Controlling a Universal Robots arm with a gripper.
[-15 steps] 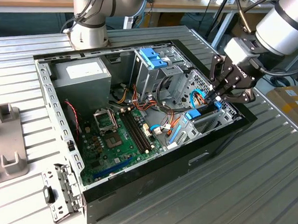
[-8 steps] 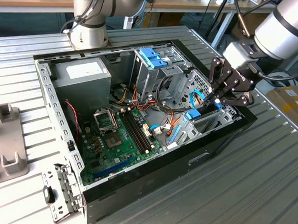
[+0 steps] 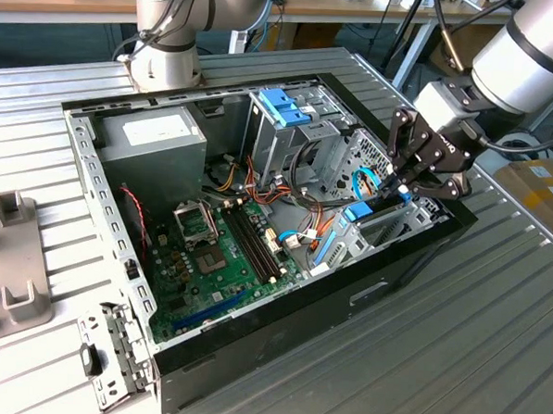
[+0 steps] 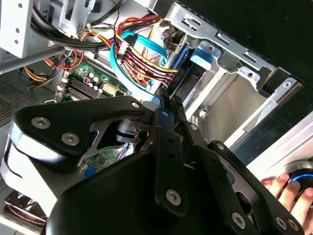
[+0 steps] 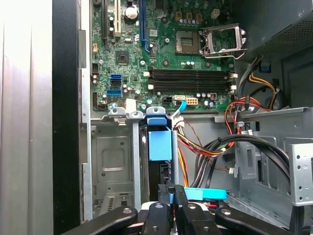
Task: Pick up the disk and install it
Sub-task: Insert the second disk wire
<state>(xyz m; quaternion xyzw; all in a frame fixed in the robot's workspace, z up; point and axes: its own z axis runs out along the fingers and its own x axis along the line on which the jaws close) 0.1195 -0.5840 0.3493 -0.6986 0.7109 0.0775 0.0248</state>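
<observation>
My pincer (image 5: 171, 192) is clenched on the blue tab of the disk (image 5: 160, 139), which stands on edge in its bay at the case's (image 3: 251, 336) right side in the exterior view. Beyond lies the motherboard (image 5: 166, 54).

- The computer case (image 3: 250, 354) lies open on the table (image 3: 454, 365).
- The board (image 3: 220, 260) lies flat in the case's bottom.
- The power box (image 3: 155, 140) sits in a corner of the case, beside the drive cage (image 3: 285, 133).
- The disk (image 3: 373, 217) stands in its slot at the case's side on the exterior view's right.
- The gripper (image 3: 403, 184) is just above the disk.
</observation>
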